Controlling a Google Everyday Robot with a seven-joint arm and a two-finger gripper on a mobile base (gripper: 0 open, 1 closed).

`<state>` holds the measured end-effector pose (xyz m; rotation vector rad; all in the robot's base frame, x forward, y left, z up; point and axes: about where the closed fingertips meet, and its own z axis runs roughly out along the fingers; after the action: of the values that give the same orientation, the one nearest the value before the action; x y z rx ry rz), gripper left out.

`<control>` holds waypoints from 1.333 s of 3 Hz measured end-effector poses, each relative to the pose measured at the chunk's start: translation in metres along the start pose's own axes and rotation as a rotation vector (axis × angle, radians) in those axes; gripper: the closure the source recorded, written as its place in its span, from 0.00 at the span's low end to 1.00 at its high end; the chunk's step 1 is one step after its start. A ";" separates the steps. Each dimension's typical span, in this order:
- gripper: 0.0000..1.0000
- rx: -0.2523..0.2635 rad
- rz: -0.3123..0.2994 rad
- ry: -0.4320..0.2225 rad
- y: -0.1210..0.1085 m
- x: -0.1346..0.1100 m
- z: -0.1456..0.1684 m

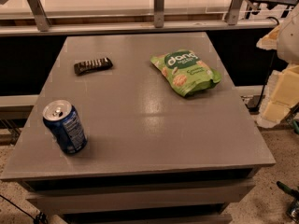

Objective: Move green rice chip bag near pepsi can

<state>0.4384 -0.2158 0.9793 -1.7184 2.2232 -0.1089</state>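
Note:
The green rice chip bag (186,72) lies flat on the grey table (154,139), at the back right. It is light green with white lettering on a dark-green patch. The pepsi can (65,126) stands upright near the front left corner, blue with a silver top and pull tab. The bag and the can are far apart, across the table's diagonal. My gripper is partly in view. Only pale, cream-coloured parts of it show at the right edge, beside the table and apart from the bag.
A small dark ridged bar (93,65) lies at the back left of the table. A counter with metal rail posts (159,6) runs behind the table. Cables and a dark object (286,189) lie on the floor at the right.

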 end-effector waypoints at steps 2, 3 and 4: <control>0.00 0.003 0.009 -0.017 -0.007 -0.001 0.003; 0.00 0.002 0.030 -0.106 -0.028 -0.014 0.010; 0.00 0.000 0.062 -0.210 -0.065 -0.043 0.030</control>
<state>0.5168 -0.1882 0.9767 -1.5795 2.1191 0.0832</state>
